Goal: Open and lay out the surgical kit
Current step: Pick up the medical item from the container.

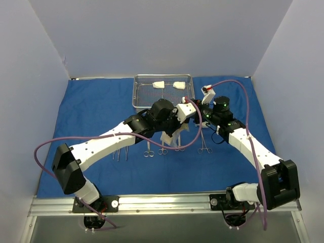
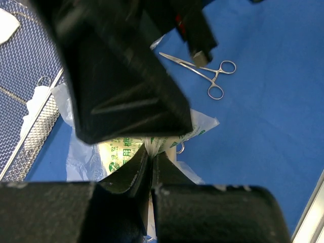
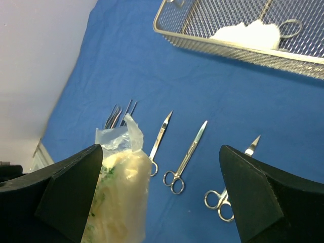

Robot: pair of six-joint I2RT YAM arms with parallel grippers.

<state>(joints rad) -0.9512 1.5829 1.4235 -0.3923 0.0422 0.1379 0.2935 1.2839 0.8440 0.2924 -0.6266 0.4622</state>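
Nearest the lens, left wrist view: find the left fingers (image 2: 126, 179) pressed shut on the top edge of a clear packet (image 2: 121, 152) with yellowish contents and green print, the pinch line at 6 o'clock of the frame. Note a large black part of the other arm crowding 11 o'clock, just above the packet. Log forceps (image 2: 202, 71) lying flat on the blue cloth (image 2: 263, 142) at 1 o'clock, ring handles toward 3 o'clock. Log the wire-mesh tray (image 2: 30, 121) at 9 o'clock.

Right wrist view: find the right fingers (image 3: 253, 197) spread wide, gripping nothing. See the packet top between them, close to the finger at 8 o'clock; cannot confirm contact. Beyond, on the cloth, log tweezers (image 3: 120, 114) at 11 o'clock of the packet, then scissors (image 3: 185, 158) and further ring-handled tools in a row toward 4 o'clock, tips toward the tray at 1 o'clock.

Top view: place the tray at 12 o'clock of the cloth, two gauze pads (image 1: 158, 84) side by side inside, along its far wall. Place both sets of fingers close together just at 6 o'clock of the tray, the packet hanging above the instrument row. Read that row from 9 to 3 o'clock: tweezers, ring-handled tools, forceps. Confirm the cloth spread flat over the desk.
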